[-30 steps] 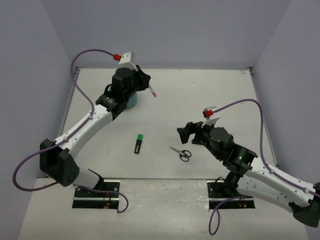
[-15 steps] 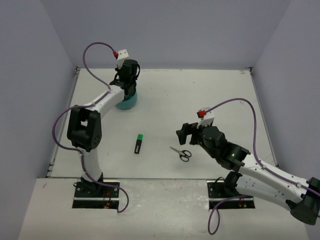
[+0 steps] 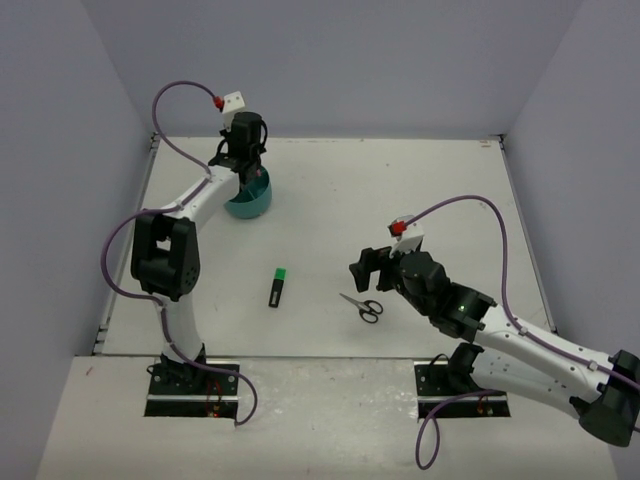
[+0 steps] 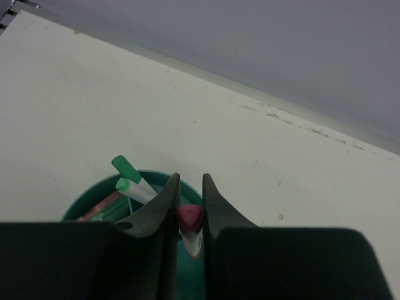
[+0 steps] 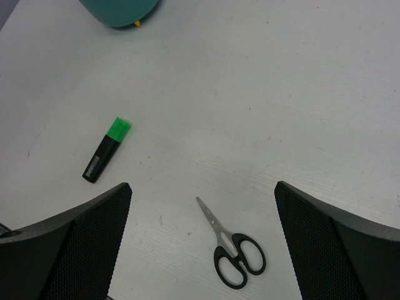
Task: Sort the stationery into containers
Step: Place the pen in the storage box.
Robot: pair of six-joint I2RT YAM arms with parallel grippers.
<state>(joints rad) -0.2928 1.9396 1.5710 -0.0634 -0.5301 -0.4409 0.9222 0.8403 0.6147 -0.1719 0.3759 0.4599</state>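
The round teal organizer (image 3: 250, 200) stands at the back left. My left gripper (image 3: 245, 155) hangs right over it, shut on a white pen with a pink cap (image 4: 190, 226), held upright over the organizer (image 4: 153, 179). Green-capped markers (image 4: 128, 170) and a pink one stand in its compartments. My right gripper (image 3: 366, 264) is open above the black-handled scissors (image 3: 362, 306), which lie between its spread fingers in the right wrist view (image 5: 232, 252). A black-and-green marker (image 3: 277, 287) lies mid-table, also in the right wrist view (image 5: 106, 149).
The table's back edge and wall run close behind the organizer (image 4: 275, 100). Side walls bound the table left and right. The organizer's base shows at the top of the right wrist view (image 5: 119, 12).
My left arm has swung back and left, turning the pink-capped pen from a tilt beside the organizer to upright over it. My right gripper has lowered slightly over the scissors.
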